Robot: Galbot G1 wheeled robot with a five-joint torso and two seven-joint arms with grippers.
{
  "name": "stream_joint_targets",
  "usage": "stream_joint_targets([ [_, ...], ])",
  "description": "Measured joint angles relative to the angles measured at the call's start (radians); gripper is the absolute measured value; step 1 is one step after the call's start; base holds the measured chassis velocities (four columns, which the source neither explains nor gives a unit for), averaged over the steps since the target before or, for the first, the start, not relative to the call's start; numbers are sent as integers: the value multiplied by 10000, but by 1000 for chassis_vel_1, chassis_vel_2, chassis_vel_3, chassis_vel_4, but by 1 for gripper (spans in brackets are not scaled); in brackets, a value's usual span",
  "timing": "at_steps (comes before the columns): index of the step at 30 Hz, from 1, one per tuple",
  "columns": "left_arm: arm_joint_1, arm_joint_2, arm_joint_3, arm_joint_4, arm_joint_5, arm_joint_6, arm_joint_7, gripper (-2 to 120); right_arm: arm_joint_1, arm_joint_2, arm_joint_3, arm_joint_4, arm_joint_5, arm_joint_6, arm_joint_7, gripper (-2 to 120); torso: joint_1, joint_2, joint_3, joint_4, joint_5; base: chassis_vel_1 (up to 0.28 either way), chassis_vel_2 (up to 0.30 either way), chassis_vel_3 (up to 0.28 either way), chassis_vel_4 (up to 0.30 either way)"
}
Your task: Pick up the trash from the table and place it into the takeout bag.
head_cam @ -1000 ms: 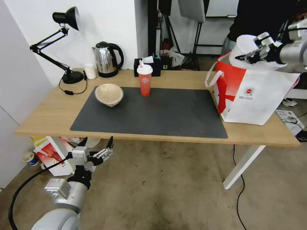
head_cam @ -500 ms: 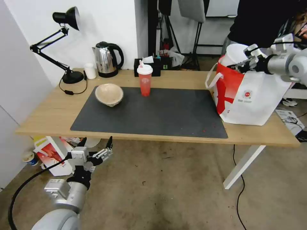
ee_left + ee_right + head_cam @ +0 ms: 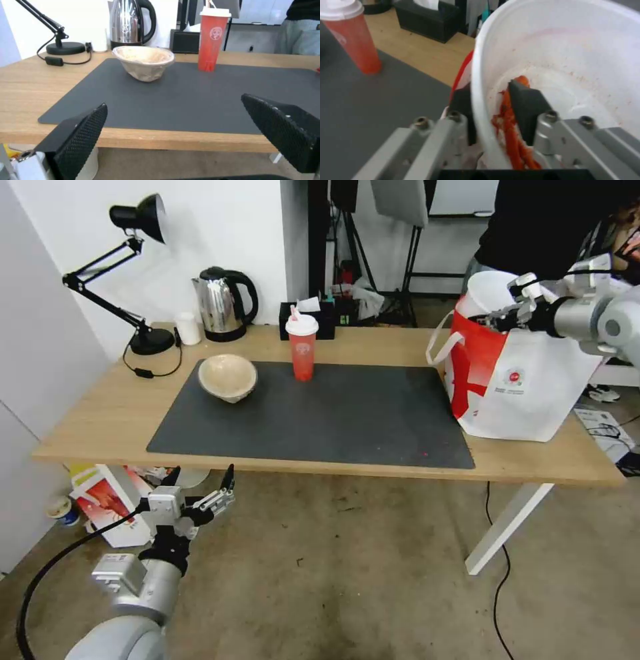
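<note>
Right gripper (image 3: pixel 493 318), upper right of frame, opening around rim of white bowl (image 3: pixel 490 290), tipped on edge & partly sunk in mouth of bag (image 3: pixel 533 380) at table's (image 3: pixel 100 413) right end. Judged best here: let go w/ rim kept inside bag walls, mind red sauce smear. Left gripper (image 3: pixel 203 493) parked low at lower left, spread wide; beige bowl (image 3: pixel 227 377) & cup (image 3: pixel 302 347) waited on mat (image 3: pixel 320 420).
</note>
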Motion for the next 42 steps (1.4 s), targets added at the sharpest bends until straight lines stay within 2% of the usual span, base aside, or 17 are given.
stream_joint_targets([
  [7,20,17,-38,-72,-27,3,8,100,255,-39,-1,-23,162,-2,177,55,0,0,0,-1,-1,0,0,0,0],
  [8,20,17,-38,-72,-27,3,8,100,255,-39,-1,-23,162,-2,177,55,0,0,0,-1,-1,0,0,0,0],
  [11,33,4,-38,-100,-34,5,10,100,320,-51,-42,-23,180,-5,193,72,0,0,0,1,-1,0,0,0,0],
  [13,39,-1,-36,-101,-34,6,11,100,322,-64,-50,-24,187,-7,190,75,0,0,-1,2,0,0,0,0,0],
  [14,42,-2,-36,-102,-34,7,12,100,322,-74,-56,-27,185,-7,189,82,0,0,0,1,-1,0,0,0,0],
  [15,42,-2,-36,-102,-34,7,12,100,322,-74,-56,-27,185,-7,189,82,0,0,0,1,-1,0,0,0,0],
  [18,51,6,-47,-121,-34,8,12,100,311,-94,-76,-44,162,-7,199,96,0,0,0,0,0,0,0,0,0],
  [21,61,3,-47,-140,-31,10,13,100,311,-94,-76,-45,157,-8,247,100,0,0,0,1,0,0,0,0,0],
  [33,58,-7,-64,-163,-30,13,13,100,437,-106,-184,-60,111,-9,302,100,0,0,0,0,1,0,0,0,0],
  [42,99,-13,-123,-209,-30,13,12,100,766,170,576,344,1476,-3,624,100,0,0,0,0,-2,0,0,0,0],
])
